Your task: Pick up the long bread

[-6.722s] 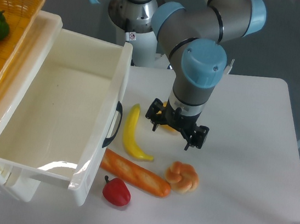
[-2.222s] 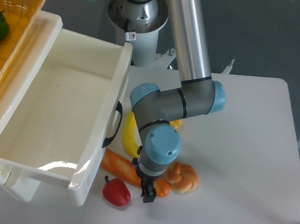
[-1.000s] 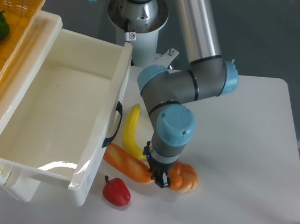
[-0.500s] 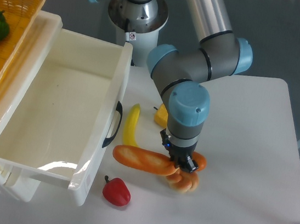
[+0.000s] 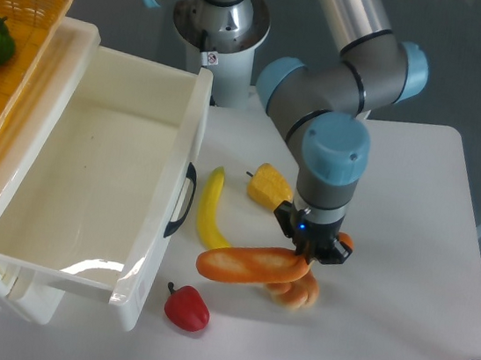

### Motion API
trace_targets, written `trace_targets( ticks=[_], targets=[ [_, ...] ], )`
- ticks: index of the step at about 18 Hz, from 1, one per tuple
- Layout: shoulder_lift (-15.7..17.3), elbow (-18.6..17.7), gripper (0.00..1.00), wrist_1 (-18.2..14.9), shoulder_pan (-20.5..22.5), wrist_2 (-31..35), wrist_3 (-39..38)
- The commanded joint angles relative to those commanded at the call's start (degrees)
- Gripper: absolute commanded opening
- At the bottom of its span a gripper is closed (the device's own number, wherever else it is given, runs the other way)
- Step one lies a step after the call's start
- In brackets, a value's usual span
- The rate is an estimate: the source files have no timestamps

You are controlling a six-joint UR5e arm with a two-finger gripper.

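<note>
A: Where is the glossy orange-brown baguette-shaped toy loaf?

B: In the black two-finger gripper, which is clamped right of the loaf's middle. The loaf sticks out on both sides of the gripper, the longer part to the left, and the shadow under it suggests it is off the white table.

A: So what could go wrong?

B: The grip is somewhat right of the loaf's middle, so I'd judge the long free end can sag or swing down and twist out of the jaws, all the more since the surface looks slick.

A: Anything in the way?

B: The small round knotted bun lies directly below the gripper, just under the loaf. The curved yellow banana lies left of the gripper, near the loaf's left end, the red toy pepper lower left, and the yellow-orange wedge above left. A drooping tip could nudge the bun or banana.

A: And the white plastic bin?

B: Far left; a wide swing could clip its handle.
</note>
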Motion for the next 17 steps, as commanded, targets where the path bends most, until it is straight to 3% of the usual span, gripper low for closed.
trace_targets(
  ticks=[3, 6, 17],
  targets=[
    [1.58, 0.18, 0.0, -0.09, 2.02, -2.45, 0.0],
    [3.86, 0.35, 0.0, -1.83, 4.31, -9.03, 0.09],
    [4.57, 0.26, 0.0, -5.54, 6.33, -9.14, 5.45]
  ],
)
